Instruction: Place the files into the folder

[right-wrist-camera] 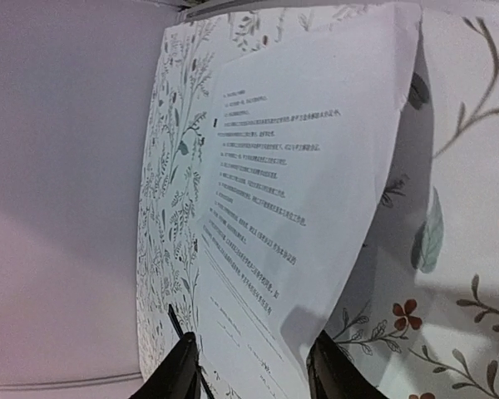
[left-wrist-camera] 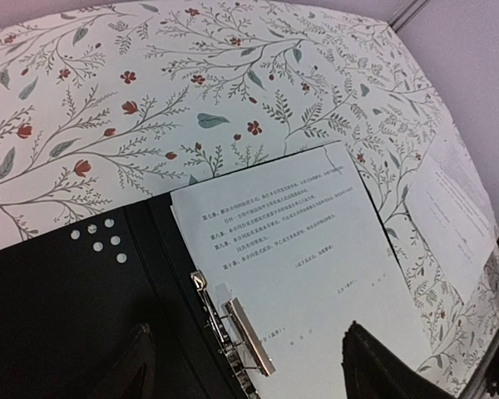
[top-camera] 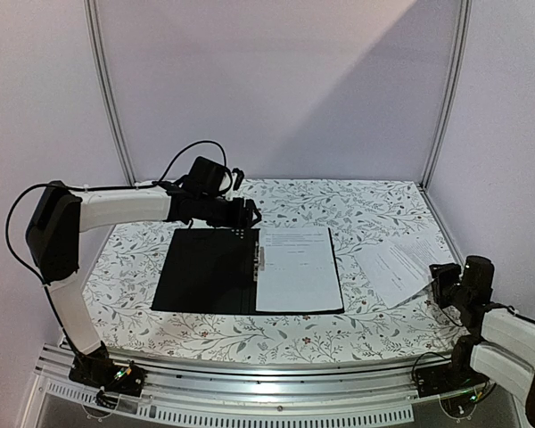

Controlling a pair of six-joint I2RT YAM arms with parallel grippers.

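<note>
**Q:** Where are the task's things, and what is hard to make out?

**A:** The folder (top-camera: 205,267) lies open and flat at the middle of the flower-patterned table (top-camera: 250,334), with its black inside up and its outer cover hidden underneath. A white filed sheet (top-camera: 296,267) covers its right half, beside the metal clip (left-wrist-camera: 245,337) at the spine. A loose sheet (top-camera: 401,267) lies at an angle to the right, apart from the folder. The print on both sheets is too fine to read.

**Q:** And the grippers?

**A:** The left gripper (top-camera: 245,214) hangs over the folder's far edge. Its dark fingers (left-wrist-camera: 382,370) are spread wide and hold nothing, and the wrist view cuts them off at the bottom. The right gripper (top-camera: 441,285) is at the loose sheet's near right corner. Its fingers (right-wrist-camera: 179,370) stand apart on either side of the paper's edge, with a clear gap between them. The right arm runs out of the overhead view.

**Q:** What about edges and open room?

**A:** A bare strip of table separates the folder from the loose sheet. More bare table lies near the folder and behind it. The loose sheet reaches close to the table's right edge.
</note>
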